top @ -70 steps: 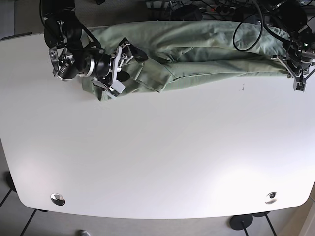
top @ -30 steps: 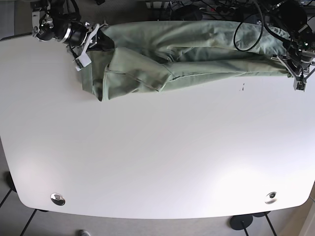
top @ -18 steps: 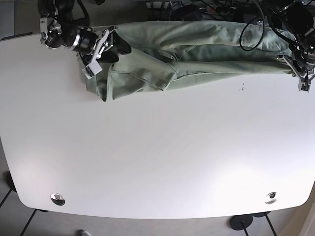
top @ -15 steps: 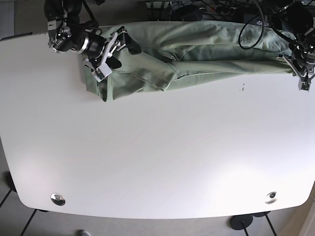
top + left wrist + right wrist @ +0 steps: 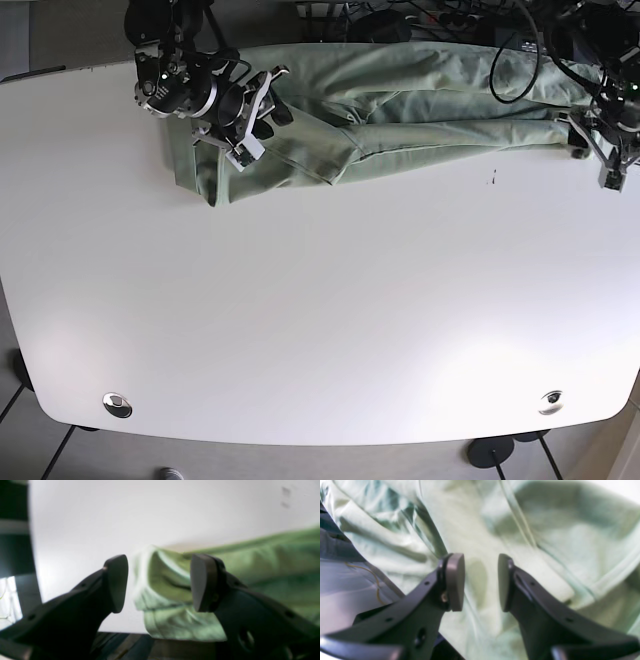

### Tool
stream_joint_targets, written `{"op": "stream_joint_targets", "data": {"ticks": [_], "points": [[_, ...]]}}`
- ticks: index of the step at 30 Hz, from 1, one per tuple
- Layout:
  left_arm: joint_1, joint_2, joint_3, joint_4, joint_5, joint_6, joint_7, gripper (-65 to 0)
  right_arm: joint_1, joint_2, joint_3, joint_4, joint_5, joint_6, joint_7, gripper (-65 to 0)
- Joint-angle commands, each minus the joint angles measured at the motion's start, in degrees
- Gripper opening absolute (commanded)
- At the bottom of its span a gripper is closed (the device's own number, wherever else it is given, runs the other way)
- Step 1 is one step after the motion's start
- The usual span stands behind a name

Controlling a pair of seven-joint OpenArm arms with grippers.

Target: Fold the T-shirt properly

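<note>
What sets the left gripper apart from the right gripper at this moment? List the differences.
The left gripper sits at the T-shirt's end, with white table behind it; the right gripper is over the shirt's bunched other end, cloth filling its view. The left gripper's fingers are spread wider than the right gripper's. Both are open, holding nothing.

You get bright, even overhead light with soft glare on the white table [image 5: 320,300], while both wrist views are blurred, the T-shirt [image 5: 250,562] smeared and overexposed.
</note>
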Motion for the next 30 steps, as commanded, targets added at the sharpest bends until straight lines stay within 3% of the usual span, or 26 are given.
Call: {"op": "stream_joint_targets", "data": {"ticks": [1, 8, 11, 15, 17, 21, 24, 26, 30], "points": [[2.53, -0.14, -0.50, 0.42, 0.21, 0.34, 0.14, -35.3, 0.34, 0.05, 0.22, 0.69, 0.84, 0.29, 0.99, -44.9], [4.20, 0.74, -0.32, -12.94, 0.21, 0.34, -2.50, -55.8, 0.78, 0.32, 0.31, -7.22, 0.84, 0.03, 5.65, -45.0], [3.85, -0.58, 0.73, -15.84, 0.30, 0.34, -6.98, -55.8, 2.36, 0.32, 0.92, -11.44, 0.75, 0.20, 6.35, -45.0], [-3.62, -3.92, 6.36, -22.17, 0.30, 0.34, -7.07, -55.8, 4.21, 1.28, 2.95, -15.92, 0.75, 0.20, 9.07, -45.0], [-7.23, -5.06, 7.33, -26.39, 0.65, 0.34, -7.07, -55.7, 5.35, 2.16, 3.21, -17.94, 0.75, 0.03, 10.04, -45.0], [-14.00, -5.85, 10.40, -31.75, 5.66, 0.34, -7.16, -55.6, 8.43, 4.18, 3.30, -22.96, 1.19, -0.15, 12.77, -45.0], [-14.17, -6.03, 10.32, -30.96, 5.48, 0.34, -7.07, -55.3, 8.96, 4.36, 3.30, -23.13, 1.19, -0.15, 12.77, -45.0], [-14.17, -6.03, 10.14, -28.15, 5.48, 0.34, -6.98, -51.4, 9.13, 4.36, 3.30, -23.13, 1.19, -0.15, 12.77, -45.0], [-13.56, -5.85, 3.81, -19.44, 5.40, 0.34, -5.93, -35.1, 9.49, 3.83, 3.30, -23.04, 1.28, -0.06, 12.68, -45.0]]}}
